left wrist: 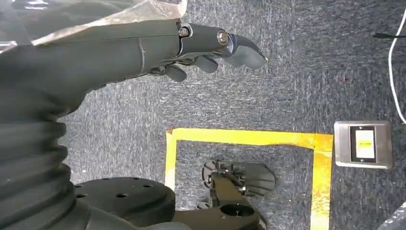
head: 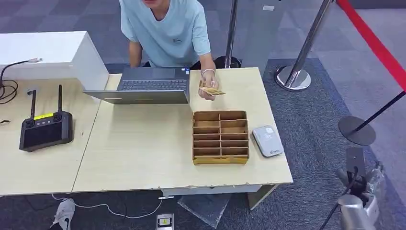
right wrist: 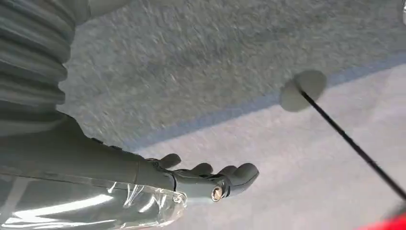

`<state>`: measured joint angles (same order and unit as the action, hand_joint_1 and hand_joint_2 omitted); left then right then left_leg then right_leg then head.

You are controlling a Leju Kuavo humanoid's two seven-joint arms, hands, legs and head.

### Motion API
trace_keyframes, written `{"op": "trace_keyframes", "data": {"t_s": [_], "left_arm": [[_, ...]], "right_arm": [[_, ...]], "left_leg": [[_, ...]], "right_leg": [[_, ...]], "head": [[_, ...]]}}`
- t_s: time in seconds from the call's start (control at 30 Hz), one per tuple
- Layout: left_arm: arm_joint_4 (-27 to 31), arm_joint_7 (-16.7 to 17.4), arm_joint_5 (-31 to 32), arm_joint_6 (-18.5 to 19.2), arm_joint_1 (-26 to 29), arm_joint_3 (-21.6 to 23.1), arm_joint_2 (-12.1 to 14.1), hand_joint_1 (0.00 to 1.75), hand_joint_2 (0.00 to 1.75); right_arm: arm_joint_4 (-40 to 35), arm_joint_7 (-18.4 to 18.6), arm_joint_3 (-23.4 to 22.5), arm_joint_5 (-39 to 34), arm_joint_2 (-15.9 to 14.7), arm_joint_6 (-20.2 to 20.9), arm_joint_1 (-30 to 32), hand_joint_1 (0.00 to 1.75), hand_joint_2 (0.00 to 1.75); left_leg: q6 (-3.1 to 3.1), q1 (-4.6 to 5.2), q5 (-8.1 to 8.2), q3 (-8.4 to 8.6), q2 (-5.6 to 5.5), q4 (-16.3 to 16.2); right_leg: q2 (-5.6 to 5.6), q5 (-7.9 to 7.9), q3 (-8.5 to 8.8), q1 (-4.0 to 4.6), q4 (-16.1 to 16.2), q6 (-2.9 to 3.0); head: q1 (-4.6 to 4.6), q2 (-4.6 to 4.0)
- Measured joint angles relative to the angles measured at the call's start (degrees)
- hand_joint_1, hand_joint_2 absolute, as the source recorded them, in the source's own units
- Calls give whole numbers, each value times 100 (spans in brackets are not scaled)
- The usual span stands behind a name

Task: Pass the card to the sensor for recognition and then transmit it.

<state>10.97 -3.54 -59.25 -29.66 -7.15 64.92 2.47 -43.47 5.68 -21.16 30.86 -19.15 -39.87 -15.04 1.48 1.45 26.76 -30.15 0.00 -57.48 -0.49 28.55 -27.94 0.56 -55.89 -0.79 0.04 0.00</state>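
The card [head: 211, 90] is in the person's hand [head: 207, 91] over the surface [head: 143, 158], beyond the sensor [head: 267, 140]. Both robot hands hang released: left hand [left wrist: 210, 50], right hand [right wrist: 210, 178]. Best raise the right, palm open, toward the card.

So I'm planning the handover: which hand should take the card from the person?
Probably right: the card in the person's hand and the sensor lie right of centre. Both hands, left and right, hang empty.
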Motion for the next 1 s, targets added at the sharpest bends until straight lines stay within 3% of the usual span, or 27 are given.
{"op": "trace_keyframes", "data": {"t_s": [0.53, 0.8, 1.0], "left_arm": [[0, 147, -37, 17, 2, -4, -28, 0, 175], [-2, 109, -26, 20, 0, -4, -17, 0, 175], [-2, 107, 37, 85, -10, -4, 11, 0, 175]], "right_arm": [[-3276, 335, 190, 796, 6, -11, 647, 0, 175], [-4814, 635, 827, 1378, -13, -9, 678, 0, 175], [-5535, 1032, 1578, 1515, -282, -4, 477, 0, 175]], "left_leg": [[0, -1, -1, -5, 0, 1], [0, -1, -1, -6, 0, 2], [0, -1, -2, -5, 0, 1]], "right_leg": [[-1, 0, 0, 2, -1, 0], [-1, 0, 3, 3, -2, 0], [-1, 0, 0, 2, -2, 0]], "head": [[0, 0], [-2, 0], [-2, 0]]}}
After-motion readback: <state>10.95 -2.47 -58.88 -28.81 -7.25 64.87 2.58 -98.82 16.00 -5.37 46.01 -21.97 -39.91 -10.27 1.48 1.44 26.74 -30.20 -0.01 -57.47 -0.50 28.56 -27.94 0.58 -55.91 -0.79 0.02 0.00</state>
